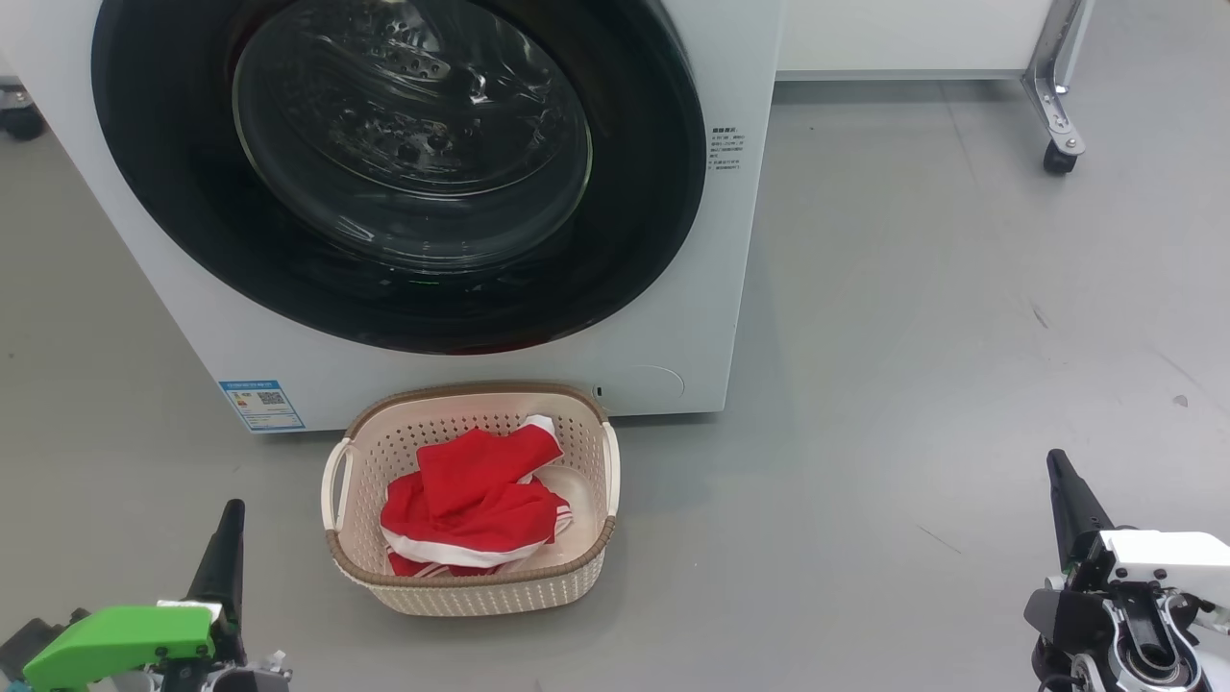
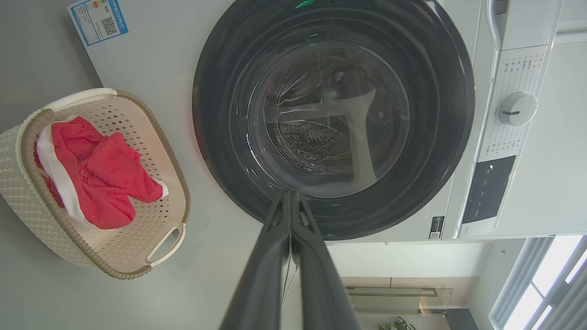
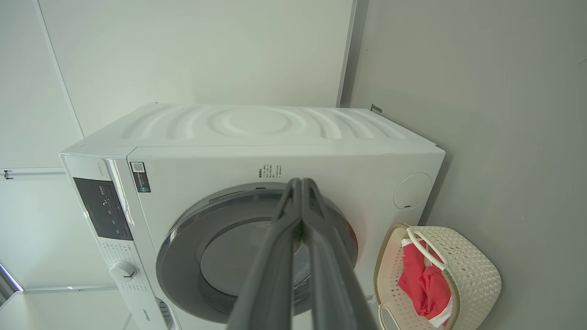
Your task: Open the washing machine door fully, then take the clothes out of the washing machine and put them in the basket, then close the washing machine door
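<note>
At the foot of the washing machine (image 1: 716,288), the basket (image 1: 471,392) stands on the grey floor (image 1: 913,384), just in front of the white panel and at 6 o'clock from the washing machine door (image 1: 404,163). That door lies closed flat against the front, and the steel drum shows through its glass bowl inside the black ring. The clothes (image 1: 476,500) lie heaped inside the basket, red with white trim. A blue label (image 1: 261,405) sits at 10 o'clock from the basket. The left gripper (image 2: 290,196) hangs between 8 and 9 o'clock from the basket, well apart, its fingers (image 2: 266,256) pressed together on nothing. The right gripper (image 3: 301,182) is at 3 o'clock, farther off, its fingers (image 3: 270,266) likewise pressed together and empty.
</note>
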### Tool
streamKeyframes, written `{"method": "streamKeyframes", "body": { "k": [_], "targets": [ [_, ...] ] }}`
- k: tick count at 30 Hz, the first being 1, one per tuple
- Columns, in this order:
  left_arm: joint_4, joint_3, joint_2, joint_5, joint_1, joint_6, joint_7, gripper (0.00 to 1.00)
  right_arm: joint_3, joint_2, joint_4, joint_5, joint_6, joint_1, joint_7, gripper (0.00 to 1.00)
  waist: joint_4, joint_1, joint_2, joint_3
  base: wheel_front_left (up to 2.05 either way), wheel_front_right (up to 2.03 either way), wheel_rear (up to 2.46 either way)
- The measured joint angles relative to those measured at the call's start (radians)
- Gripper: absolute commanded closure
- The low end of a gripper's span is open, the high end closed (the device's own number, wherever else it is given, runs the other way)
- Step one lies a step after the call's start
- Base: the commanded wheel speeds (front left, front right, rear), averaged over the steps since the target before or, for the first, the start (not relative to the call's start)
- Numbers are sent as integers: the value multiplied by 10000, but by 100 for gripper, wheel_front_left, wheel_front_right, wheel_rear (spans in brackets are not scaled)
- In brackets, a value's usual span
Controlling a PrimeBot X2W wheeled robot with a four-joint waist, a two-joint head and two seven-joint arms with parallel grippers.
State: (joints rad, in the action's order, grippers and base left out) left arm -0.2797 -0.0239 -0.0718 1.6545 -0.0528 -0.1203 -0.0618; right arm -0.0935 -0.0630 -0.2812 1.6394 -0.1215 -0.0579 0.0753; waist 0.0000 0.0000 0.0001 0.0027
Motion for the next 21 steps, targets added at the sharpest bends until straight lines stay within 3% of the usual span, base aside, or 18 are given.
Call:
{"method": "streamKeyframes", "body": {
  "k": [21],
  "targets": [
    [12,-17,2,0,-1,0,-2,100,-17,2,8,0,0,0,0,100,1,0,0,1,0,0,0]
  ]
}}
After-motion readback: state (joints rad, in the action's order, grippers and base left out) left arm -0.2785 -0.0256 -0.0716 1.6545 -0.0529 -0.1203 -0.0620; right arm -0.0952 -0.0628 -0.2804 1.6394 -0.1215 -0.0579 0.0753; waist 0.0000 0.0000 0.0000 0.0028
